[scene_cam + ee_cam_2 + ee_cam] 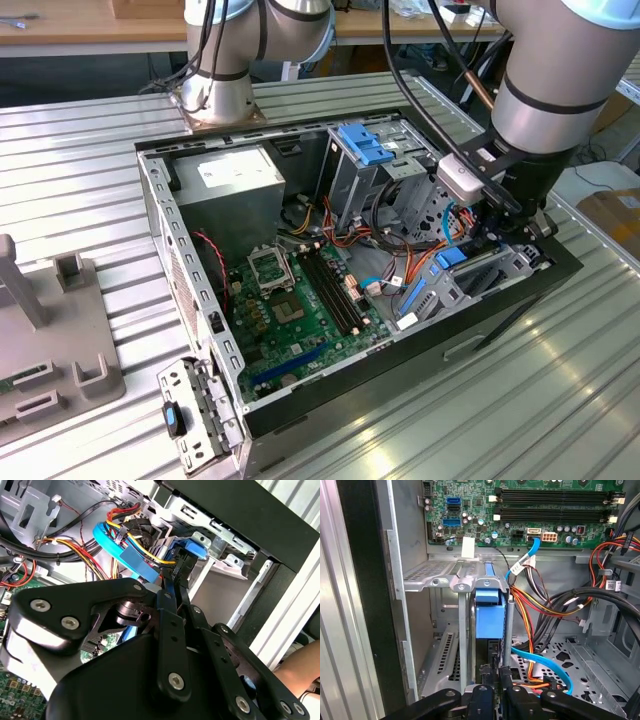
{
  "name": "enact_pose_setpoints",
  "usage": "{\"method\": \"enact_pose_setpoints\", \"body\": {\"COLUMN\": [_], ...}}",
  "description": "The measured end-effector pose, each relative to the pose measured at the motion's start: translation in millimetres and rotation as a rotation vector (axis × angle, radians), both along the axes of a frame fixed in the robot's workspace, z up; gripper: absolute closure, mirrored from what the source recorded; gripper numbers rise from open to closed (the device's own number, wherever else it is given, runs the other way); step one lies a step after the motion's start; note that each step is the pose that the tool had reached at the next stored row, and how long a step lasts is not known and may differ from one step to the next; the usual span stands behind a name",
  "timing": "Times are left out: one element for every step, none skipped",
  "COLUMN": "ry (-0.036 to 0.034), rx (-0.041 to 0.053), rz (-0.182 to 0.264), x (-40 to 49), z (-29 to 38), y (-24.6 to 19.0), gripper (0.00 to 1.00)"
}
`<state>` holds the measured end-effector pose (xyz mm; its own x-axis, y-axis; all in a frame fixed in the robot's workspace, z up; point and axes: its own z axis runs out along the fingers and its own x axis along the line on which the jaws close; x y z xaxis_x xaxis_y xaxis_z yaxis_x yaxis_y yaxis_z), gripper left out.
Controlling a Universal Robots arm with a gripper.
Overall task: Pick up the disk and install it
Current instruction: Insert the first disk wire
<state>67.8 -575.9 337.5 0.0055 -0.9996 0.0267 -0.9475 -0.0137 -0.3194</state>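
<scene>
Presently, item by item, in descending size.

Computer case (300, 420): open tower lying on its side on a ribbed metal table (80, 170); the arm reaches into the corner at the exterior view's right.

Motherboard (520, 510): green board on the case floor, well apart from the gripper, beyond the drive bay.

Drive bay (445, 577): grey perforated metal cage directly ahead of the gripper, with upright rails on either side of the slot.

Gripper (492, 677): black linkage fingers drawn narrow, closed on the near edge of the disk, just inside the bay mouth. In the second wrist view the gripper (175, 572) shows the same thin pinch at a blue edge.

Disk (489, 615): blue-framed carrier standing on edge between the bay rails, straight ahead of the fingertips and touching them; it appears partly seated in the slot. In the exterior view the disk (452, 257) sits just below the wrist.

Cables (545, 662): a blue ribbon and orange-yellow bundle, just beside the gripper, crossing near the bay.

Risks, as judged: a slight tilt could jam the carrier against a rail; the narrow edge grip may slip under pushing force; nearby cables could snag on the fingers or be pinched behind the carrier.
</scene>
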Motion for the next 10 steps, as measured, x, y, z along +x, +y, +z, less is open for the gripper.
{"method": "enact_pose_setpoints", "body": {"ry": [0.0000,0.0001,0.0000,0.0000,0.0001,0.0001,0.0000,0.0001,0.0000,0.0000], "rx": [0.0000,-0.0002,-0.0001,-0.0001,-0.0003,-0.0002,0.0001,-0.0001,-0.0002,-0.0002], "rz": [0.000,0.000,0.000,0.000,0.000,0.000,0.000,0.000,0.000,0.000], "x": [0.0,-0.1,0.0,0.0,0.0,0.0,0.0,0.0,0.0,-0.1], "z": [0.0,-0.1,-1.0,-1.5,-2.5,-3.2,-3.9,-4.3,-4.3,-4.4], "y": [0.3,0.3,0.4,0.4,0.4,0.4,0.4,0.4,0.4,0.4], "gripper": [0.84,0.84,0.84,0.84,0.84,0.84,0.84,0.84,0.84,0.84]}}
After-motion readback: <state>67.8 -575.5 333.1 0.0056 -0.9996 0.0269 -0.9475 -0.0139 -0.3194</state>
